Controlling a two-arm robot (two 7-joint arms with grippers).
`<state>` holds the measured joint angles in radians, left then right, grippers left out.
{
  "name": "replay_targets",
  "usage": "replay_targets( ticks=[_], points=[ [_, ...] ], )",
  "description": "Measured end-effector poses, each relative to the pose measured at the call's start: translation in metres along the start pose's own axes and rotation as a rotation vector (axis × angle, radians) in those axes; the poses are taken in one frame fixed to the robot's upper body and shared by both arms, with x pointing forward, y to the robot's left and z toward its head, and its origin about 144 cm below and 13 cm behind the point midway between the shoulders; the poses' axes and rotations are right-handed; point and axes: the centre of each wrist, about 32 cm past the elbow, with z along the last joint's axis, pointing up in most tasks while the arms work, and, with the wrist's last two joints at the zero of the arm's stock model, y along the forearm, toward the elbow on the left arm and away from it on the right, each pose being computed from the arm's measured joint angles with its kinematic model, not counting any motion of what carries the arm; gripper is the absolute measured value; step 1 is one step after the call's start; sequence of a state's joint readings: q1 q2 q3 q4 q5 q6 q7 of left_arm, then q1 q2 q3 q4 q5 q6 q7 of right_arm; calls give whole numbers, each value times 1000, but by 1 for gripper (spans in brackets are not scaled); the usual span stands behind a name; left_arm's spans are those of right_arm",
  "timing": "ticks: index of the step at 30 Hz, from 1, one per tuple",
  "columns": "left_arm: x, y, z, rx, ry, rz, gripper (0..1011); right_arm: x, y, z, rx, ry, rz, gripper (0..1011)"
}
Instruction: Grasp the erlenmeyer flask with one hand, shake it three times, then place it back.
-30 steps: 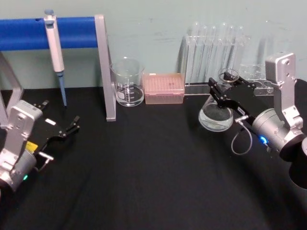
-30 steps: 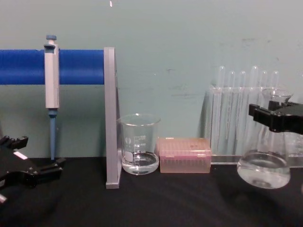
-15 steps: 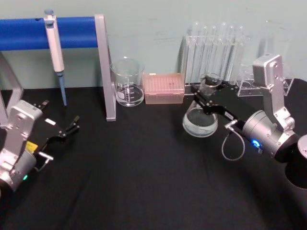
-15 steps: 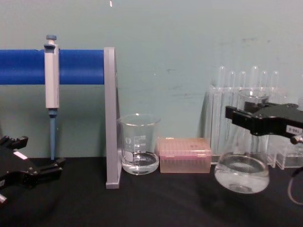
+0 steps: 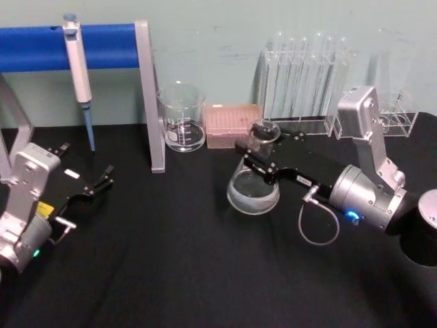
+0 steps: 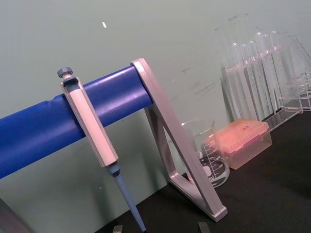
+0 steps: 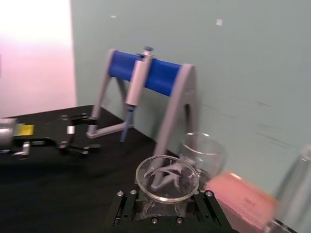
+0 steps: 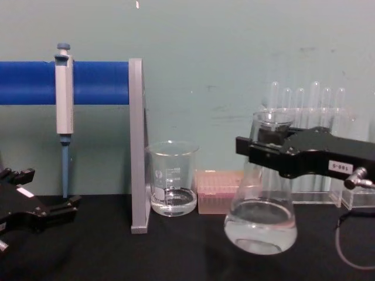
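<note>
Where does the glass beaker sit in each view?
Head view: beaker at the back, left of centre.
Left wrist view: beside the grey stand leg.
Right wrist view: just beyond the erlenmeyer flask mouth.
Chest view: left of centre.
Shared landmark: pink tip box beside it.

Black table [image 5: 191, 273]: beaker [image 5: 181, 117], pink box [image 5: 229, 124]

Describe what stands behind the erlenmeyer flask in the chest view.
Held at its neck by the right gripper, the erlenmeyer flask has the pink tip box behind it, whose right end it covers, and the test-tube rack farther back. The left gripper sits parked left.
</note>
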<state>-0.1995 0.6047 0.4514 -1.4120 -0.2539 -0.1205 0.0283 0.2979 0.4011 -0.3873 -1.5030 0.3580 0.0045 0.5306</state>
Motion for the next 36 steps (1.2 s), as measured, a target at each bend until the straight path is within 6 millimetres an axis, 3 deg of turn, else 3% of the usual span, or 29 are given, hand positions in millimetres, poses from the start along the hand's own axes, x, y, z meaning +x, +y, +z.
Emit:
replay_targets(
  ticks=[20, 36],
  points=[
    [0, 0, 0, 0, 0, 0, 1001, -4, 8, 7, 34, -47, 345, 453],
    [0, 0, 0, 0, 0, 0, 1001, -3, 9, 7, 33, -51, 434, 453]
  ],
)
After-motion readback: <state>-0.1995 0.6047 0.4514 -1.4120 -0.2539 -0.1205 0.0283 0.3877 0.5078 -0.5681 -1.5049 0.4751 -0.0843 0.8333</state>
